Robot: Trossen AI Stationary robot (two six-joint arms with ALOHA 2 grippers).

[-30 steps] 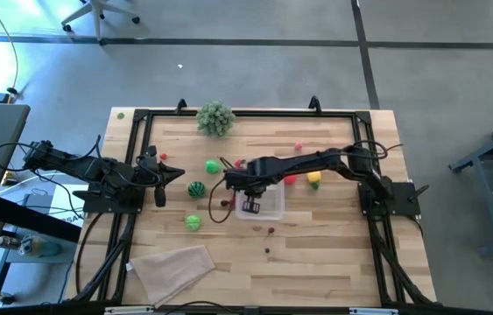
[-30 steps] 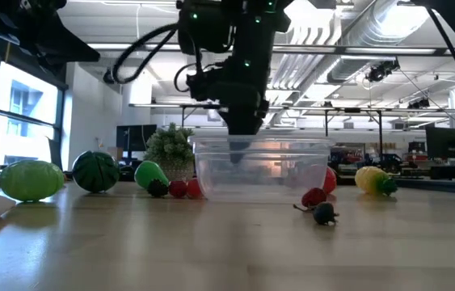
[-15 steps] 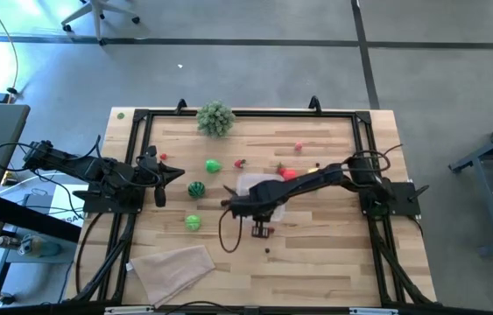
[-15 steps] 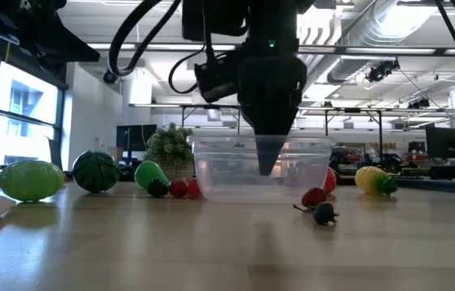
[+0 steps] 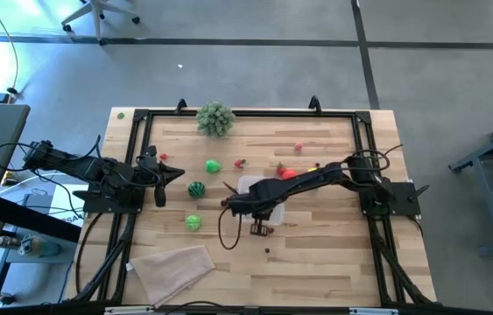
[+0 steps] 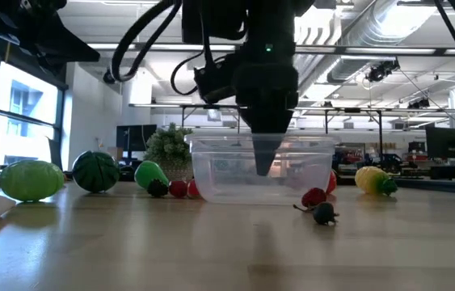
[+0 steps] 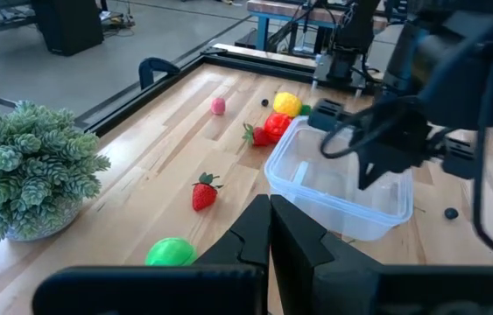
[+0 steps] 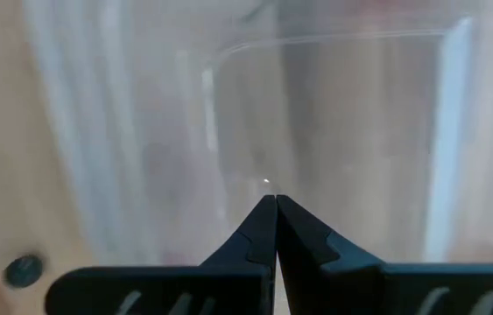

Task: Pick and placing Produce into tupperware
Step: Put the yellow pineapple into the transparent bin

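Overhead and table-level views of a produce-sorting bench. The right gripper point(image 6: 266, 162) is reaching down into the tupperware point(image 5: 250, 185), at table centre, its fingers pressed together and pinching nothing. The left gripper point(image 5: 179, 173) is waiting at 9 o'clock of the container, its fingers likewise pressed together and empty.

The container is standing empty, so no piece has yet been placed. Produce is lying all around it: a light green ball point(image 5: 193, 222), a dark green ball point(image 5: 196, 188) and a green piece point(image 5: 213, 165) from 8 to 10 o'clock, a strawberry point(image 7: 203, 193) at 11 o'clock, a red piece point(image 5: 289, 174) and a yellow piece point(image 7: 286, 104) at 2 o'clock, and small dark berries point(image 6: 324, 213) at 5 o'clock.

Judged step: moving towards a pick. The next move probably calls for spreading the fingers, lowering over one piece, most likely a berry close by, then closing.
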